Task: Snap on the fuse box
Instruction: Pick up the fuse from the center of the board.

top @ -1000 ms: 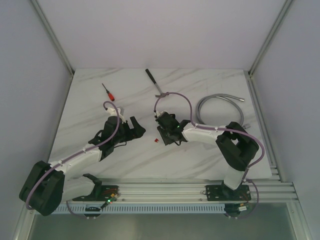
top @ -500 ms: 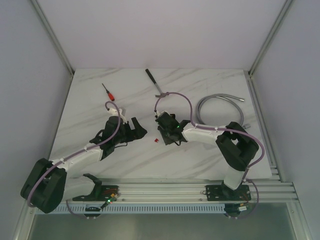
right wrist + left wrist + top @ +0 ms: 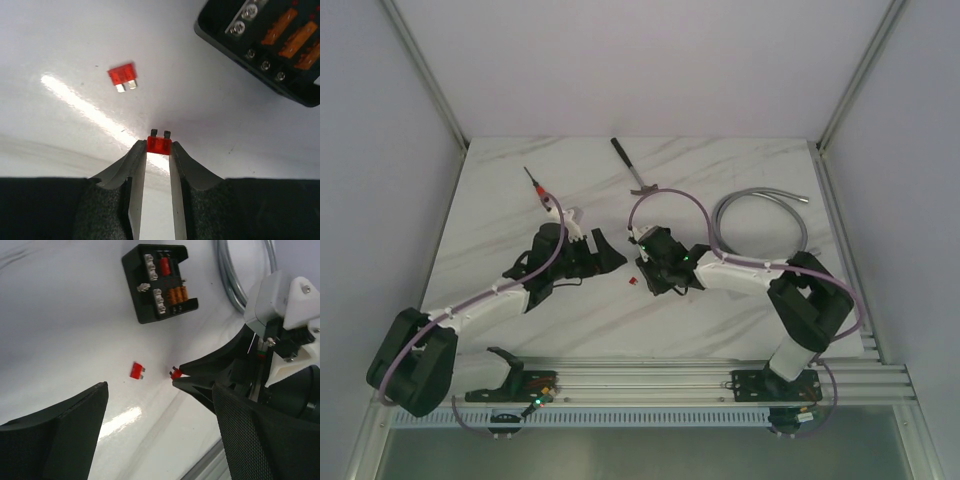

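Fuse box (image 3: 159,282) lies beyond low right jaws pinching a red fuse (image 3: 159,145), left jaws wide

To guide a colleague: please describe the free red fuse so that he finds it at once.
Find the black fuse box on the white marble table. Near it are two small red fuses. The free fuse lies flat, untouched; the other fuse is pinched in the right pincer.

High rear overview; close wrist views, both on fuse box (image 3: 159,282)
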Tool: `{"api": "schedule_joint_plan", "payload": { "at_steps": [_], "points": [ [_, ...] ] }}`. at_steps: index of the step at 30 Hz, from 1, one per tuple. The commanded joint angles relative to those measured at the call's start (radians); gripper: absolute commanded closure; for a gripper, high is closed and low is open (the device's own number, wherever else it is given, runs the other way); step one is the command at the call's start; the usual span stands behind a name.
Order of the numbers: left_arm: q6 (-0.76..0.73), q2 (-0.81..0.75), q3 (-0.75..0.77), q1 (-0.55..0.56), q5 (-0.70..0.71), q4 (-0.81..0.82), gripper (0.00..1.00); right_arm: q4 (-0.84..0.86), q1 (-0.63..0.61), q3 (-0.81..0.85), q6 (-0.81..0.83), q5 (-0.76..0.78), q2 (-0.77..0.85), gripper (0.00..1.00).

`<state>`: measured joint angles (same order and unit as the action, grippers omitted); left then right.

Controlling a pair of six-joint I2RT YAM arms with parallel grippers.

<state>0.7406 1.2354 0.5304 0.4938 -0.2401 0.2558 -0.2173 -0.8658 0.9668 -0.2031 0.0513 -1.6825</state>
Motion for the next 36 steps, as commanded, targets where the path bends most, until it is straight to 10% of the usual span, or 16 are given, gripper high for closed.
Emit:
{"api": "schedule_joint_plan", "payload": {
  "at_steps": [1, 36],
  "points": [
    [0.018, 0.017, 0.035, -0.004, -0.098, 0.038, 0.09, 0.076, -0.002, -0.023, 0.082, -0.074, 0.072, 0.79],
    [0.247, 0.121, 0.000, -0.001, -0.290, 0.239, 0.59, 0.385, 0.021, -0.157, 0.102, -0.234, 0.286, 0.77]
  ]
}}
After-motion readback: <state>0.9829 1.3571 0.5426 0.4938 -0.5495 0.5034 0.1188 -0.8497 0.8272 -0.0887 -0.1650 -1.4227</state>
